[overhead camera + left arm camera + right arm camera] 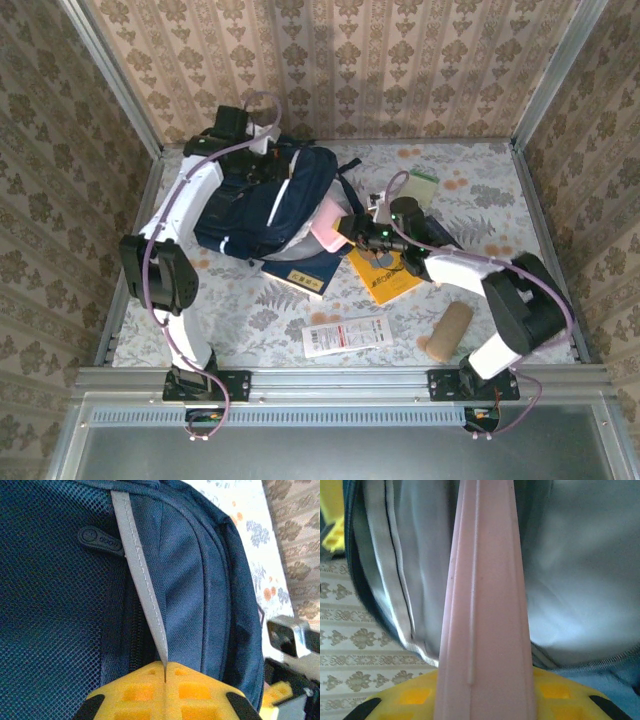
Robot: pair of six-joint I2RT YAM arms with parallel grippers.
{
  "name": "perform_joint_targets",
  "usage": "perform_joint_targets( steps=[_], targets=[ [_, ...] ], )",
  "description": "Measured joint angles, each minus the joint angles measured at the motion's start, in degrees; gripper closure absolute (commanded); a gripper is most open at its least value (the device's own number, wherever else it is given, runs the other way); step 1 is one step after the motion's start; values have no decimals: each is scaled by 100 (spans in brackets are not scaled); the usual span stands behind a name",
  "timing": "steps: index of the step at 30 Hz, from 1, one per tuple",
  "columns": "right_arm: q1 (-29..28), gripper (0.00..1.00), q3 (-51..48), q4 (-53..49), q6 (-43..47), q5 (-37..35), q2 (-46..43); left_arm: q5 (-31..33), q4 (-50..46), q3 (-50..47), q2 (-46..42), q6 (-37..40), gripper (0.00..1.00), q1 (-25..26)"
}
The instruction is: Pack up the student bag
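Bag [60, 605], seemingly in left end effector [165, 674]

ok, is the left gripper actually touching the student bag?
Touching. In the left wrist view, the left gripper is pinched shut on the grey strip of the student bag; the strip runs straight into the closed jaws.

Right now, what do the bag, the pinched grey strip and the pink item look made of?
student bag: woven synthetic fabric, matte; open mesh and fine weave show.
grey strip: flat fabric tape, stitched along its length, faint sheen.
pink item: probably smooth plastic, semi-matte, with raised ridges; could be coated card.
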State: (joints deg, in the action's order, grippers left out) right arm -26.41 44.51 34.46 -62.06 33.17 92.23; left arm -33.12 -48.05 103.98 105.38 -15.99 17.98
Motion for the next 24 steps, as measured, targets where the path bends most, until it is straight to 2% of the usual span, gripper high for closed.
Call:
perform_joint_targets(
  steps=[4, 7, 10, 17, 24],
  targets=[
    [2, 76, 101, 549, -577, 52, 514, 251, -258, -55, -52, 127, 55, 299],
    [13, 76, 103, 745, -894, 52, 688, 581, -463, -103, -229, 225, 42, 437],
    [-35, 76, 103, 896, -1023, 63, 693, 1062, -675, -87, -487, 323, 36, 634],
    [-129, 76, 109, 997, -1040, 81, 682, 2214, -1139, 264, -470, 627, 40, 1762],
    [-129, 76, 109, 997, -1040, 109, 610, 3150, -1335, 909, 330, 852, 44, 2046]
  ],
)
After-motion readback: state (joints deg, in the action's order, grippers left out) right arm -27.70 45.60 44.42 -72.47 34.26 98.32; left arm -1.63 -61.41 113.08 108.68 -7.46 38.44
